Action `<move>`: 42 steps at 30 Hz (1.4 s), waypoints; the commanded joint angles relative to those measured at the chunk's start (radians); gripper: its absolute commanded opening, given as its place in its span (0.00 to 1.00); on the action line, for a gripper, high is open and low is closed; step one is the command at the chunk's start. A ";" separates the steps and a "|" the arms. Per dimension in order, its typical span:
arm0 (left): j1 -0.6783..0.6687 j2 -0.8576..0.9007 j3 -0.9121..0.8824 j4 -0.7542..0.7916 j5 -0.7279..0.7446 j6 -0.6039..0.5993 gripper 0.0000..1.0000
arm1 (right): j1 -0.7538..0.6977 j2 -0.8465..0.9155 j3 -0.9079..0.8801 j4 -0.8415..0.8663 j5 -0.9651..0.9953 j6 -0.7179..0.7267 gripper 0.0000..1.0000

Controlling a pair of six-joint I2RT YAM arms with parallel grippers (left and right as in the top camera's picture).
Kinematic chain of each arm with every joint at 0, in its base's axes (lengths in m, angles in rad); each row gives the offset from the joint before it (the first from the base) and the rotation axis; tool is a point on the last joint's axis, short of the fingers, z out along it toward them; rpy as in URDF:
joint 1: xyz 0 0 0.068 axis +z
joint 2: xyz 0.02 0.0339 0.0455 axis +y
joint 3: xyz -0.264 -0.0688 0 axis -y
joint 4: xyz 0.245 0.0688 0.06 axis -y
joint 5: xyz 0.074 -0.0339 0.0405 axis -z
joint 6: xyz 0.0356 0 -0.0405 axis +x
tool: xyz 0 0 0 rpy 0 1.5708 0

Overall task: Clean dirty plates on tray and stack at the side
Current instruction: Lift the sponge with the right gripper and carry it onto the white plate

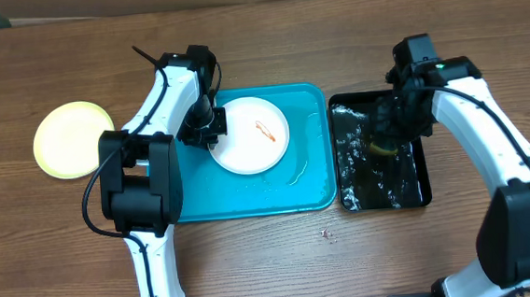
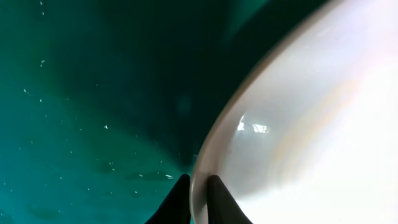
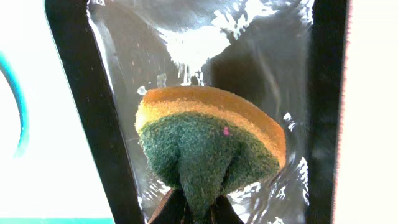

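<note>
A white plate (image 1: 252, 135) with a small orange-brown smear (image 1: 266, 131) lies on the teal-blue tray (image 1: 310, 187). My left gripper (image 1: 209, 126) is shut on this plate's left rim; in the left wrist view its two dark fingertips (image 2: 180, 202) pinch the white plate's edge (image 2: 200, 186) over the tray (image 2: 74, 124). A pale yellow-green plate (image 1: 73, 138) rests on the table at the far left. My right gripper (image 1: 386, 138) is over the black tray (image 1: 422, 194), shut on a yellow and green sponge (image 3: 208, 140) above shiny water.
The narrow black tray holds water and sits just right of the teal tray. Small droplets (image 1: 327, 234) lie on the wooden table in front of the trays. Some liquid pools on the teal tray to the right of the plate.
</note>
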 commanded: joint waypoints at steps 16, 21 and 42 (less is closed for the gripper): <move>-0.003 0.010 -0.009 -0.001 0.018 0.047 0.04 | 0.048 -0.053 0.046 -0.121 0.035 0.019 0.04; -0.003 0.010 -0.010 -0.013 0.040 0.055 0.04 | 0.091 -0.055 0.054 -0.111 0.128 0.019 0.04; -0.103 0.010 -0.020 0.021 0.063 0.041 0.04 | 0.224 -0.033 0.060 0.228 -0.152 -0.049 0.04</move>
